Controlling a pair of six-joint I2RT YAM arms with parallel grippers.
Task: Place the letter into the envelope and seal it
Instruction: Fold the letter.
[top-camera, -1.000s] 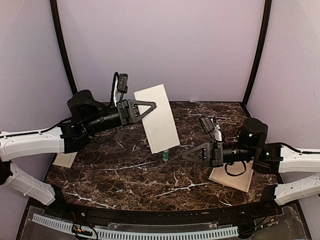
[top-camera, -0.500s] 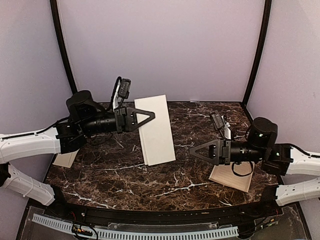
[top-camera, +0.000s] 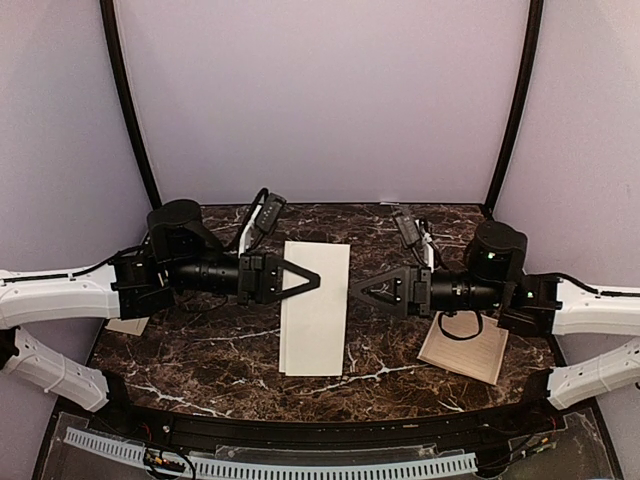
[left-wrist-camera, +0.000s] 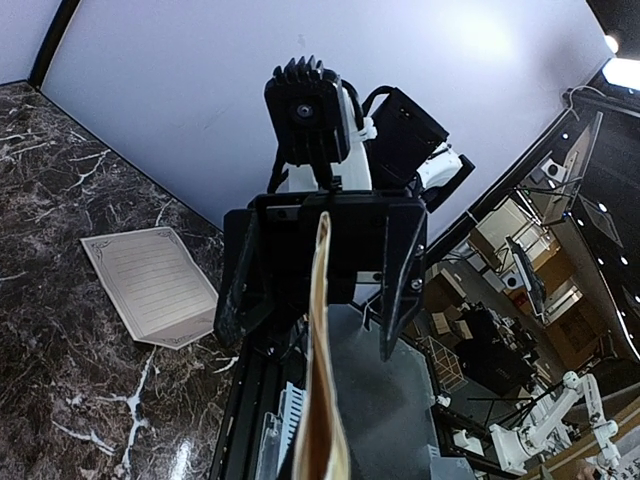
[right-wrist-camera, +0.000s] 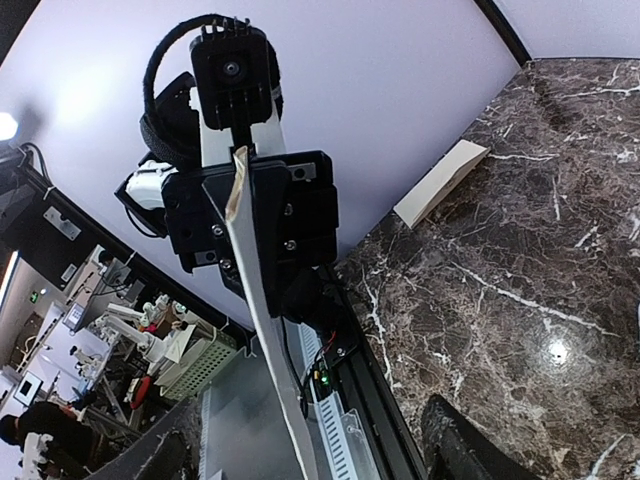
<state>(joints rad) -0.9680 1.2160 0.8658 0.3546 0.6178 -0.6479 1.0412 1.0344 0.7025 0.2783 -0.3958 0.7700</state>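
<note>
The envelope (top-camera: 315, 320) is a long cream rectangle held tilted above the middle of the marble table. My left gripper (top-camera: 312, 279) is shut on its left long edge. In the left wrist view the envelope (left-wrist-camera: 322, 400) shows edge-on, bulging slightly near the camera. My right gripper (top-camera: 352, 292) faces it from the right, open, its fingers on either side of the envelope's right edge (right-wrist-camera: 268, 340). The right gripper (right-wrist-camera: 305, 432) has its fingers (right-wrist-camera: 455, 450) spread wide and not touching the paper. A cream letter sheet with a printed border (top-camera: 465, 350) lies on the table under the right arm.
Another cream paper (top-camera: 125, 322) lies at the table's left edge, also seen as a folded cream paper (right-wrist-camera: 440, 180) in the right wrist view. The bordered sheet (left-wrist-camera: 150, 285) shows on the marble. A white cable rail (top-camera: 270, 465) runs along the near edge.
My left arm has swung the envelope down, still tilted, over the table's middle. The right gripper has opened and moved left to the envelope's right edge.
</note>
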